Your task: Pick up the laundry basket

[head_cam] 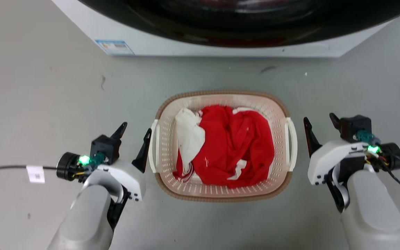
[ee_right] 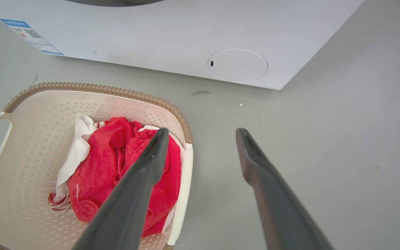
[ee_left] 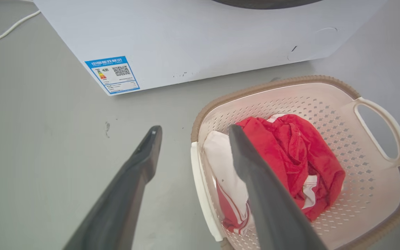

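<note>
Approach stage, nothing gripped yet: the robot's left hand, its two long dark fingers spread and empty, sits just beside the white left handle of a cream-white perforated plastic laundry basket with a brown woven-look rim. The basket stands on the grey floor, on the near side of a white washing machine, with crumpled red-and-white clothing inside. The right hand, likewise open and empty, is near the white right handle. Each hand probably must next straddle its handle and close.
</note>
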Tool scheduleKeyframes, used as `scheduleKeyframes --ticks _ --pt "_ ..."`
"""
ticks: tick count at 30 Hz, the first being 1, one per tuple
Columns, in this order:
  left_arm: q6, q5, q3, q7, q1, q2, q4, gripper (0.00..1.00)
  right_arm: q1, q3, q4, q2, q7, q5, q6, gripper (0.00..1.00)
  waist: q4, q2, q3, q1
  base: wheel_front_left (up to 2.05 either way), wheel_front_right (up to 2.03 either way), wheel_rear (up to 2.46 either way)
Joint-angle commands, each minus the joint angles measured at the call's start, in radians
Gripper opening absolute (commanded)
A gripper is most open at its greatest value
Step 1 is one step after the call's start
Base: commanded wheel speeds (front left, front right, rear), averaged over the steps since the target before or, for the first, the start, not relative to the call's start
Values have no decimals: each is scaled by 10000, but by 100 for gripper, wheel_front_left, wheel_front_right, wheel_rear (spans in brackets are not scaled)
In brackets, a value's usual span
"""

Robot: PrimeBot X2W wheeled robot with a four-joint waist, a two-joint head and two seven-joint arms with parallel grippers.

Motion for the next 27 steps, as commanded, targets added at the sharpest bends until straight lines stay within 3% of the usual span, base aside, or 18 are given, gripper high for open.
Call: scheduleKeyframes --ticks 1,7,14,27 --pt "-8 -267 -121 -26 -306 49 266 100 -353 -24 210 -1 -20 10 -3 100 -4 0 513 -2 0 0 0" --pt "-10 -867 -837 -26 -1243 289 1546 100 -1281 118 1578 0 209 206 -3 100 64 0 1129 -2 0 0 0" --pt "-11 -1300 -1717 -24 -1976 359 2092 100 -2158 345 3013 -6 490 364 -3 100 232 0 1654 -2 0 0 0" --pt "-11 -2532 -3894 -25 -3216 525 3353 100 -3230 76 4462 -1 835 -193 -3 100 313 0 2394 -2 0 0 0"
